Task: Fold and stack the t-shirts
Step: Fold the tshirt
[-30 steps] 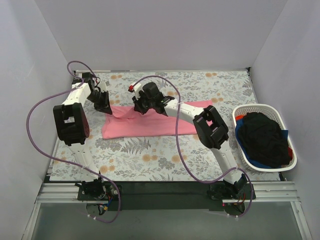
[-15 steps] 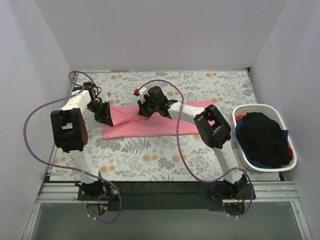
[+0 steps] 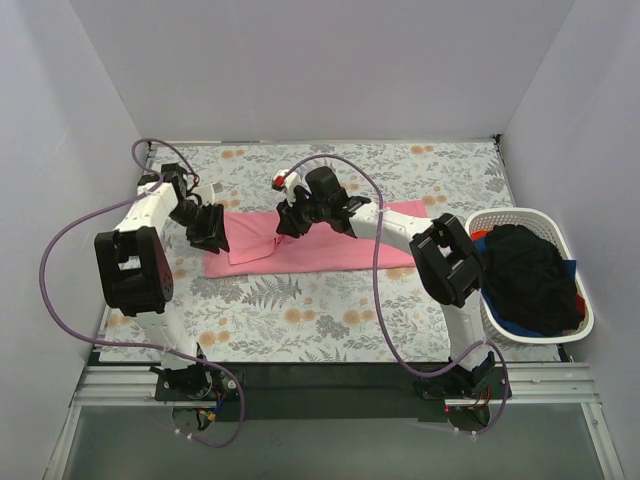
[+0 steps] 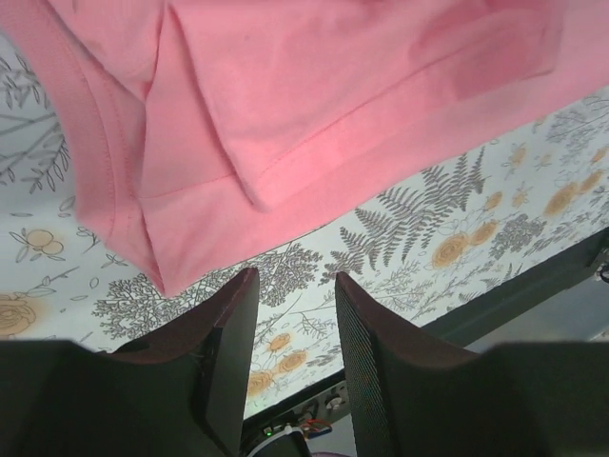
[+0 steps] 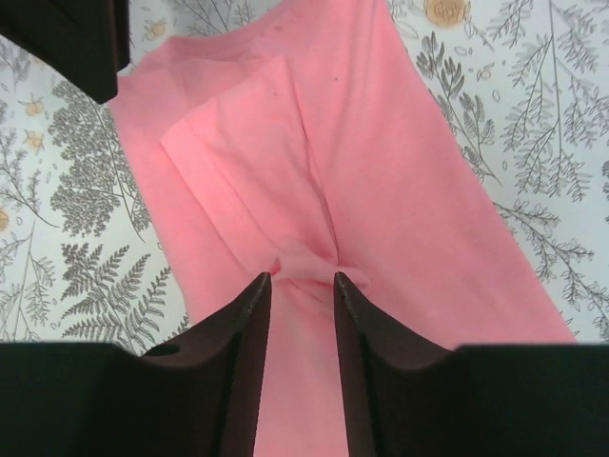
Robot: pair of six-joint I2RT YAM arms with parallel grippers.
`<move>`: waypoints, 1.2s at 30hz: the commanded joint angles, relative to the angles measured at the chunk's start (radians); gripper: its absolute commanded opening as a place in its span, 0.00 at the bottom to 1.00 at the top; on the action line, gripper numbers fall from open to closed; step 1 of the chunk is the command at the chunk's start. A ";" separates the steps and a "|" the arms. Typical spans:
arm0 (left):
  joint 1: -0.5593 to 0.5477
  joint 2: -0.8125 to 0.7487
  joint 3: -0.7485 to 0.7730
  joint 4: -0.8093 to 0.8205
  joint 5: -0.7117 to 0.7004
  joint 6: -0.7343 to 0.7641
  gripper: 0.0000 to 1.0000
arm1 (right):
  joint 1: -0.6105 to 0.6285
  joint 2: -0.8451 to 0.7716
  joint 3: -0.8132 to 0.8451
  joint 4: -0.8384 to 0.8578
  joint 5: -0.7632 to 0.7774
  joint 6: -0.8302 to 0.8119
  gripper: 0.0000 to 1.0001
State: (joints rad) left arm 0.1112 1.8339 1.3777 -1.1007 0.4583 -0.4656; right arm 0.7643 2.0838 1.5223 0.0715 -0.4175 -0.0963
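The salmon-pink t-shirt (image 3: 320,250) lies on the table as a long folded strip. Its left end is turned over onto itself (image 5: 238,162). My left gripper (image 3: 213,240) is at the shirt's left end, open and empty (image 4: 295,286), with the shirt's corner (image 4: 171,257) just beyond its tips. My right gripper (image 3: 288,222) is low over the shirt's middle, jaws a little apart (image 5: 303,281), with a small bunched ridge of pink cloth (image 5: 314,265) at the tips. Black (image 3: 525,275), dark blue (image 3: 505,325) and red (image 3: 478,237) shirts lie in the basket.
The white laundry basket (image 3: 505,213) stands at the table's right edge. The floral tablecloth (image 3: 300,310) covers the table. Grey walls close the back and sides. The left gripper's dark body shows in the right wrist view's upper left corner (image 5: 67,38).
Both grippers have opened, leaving the shirt's lifted left end lying over the strip. The left gripper has let go. The right arm has risen a little.
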 commanded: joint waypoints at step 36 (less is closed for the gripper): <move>-0.390 0.231 0.147 0.256 -0.222 -0.127 0.27 | -0.444 -0.008 0.118 -0.679 0.210 -0.290 0.16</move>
State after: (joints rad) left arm -0.2752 2.0983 1.5471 -0.8566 0.3405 -0.6106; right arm 0.3218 2.0720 1.5944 -0.5797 -0.2237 -0.3515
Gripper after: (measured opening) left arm 0.259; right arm 0.164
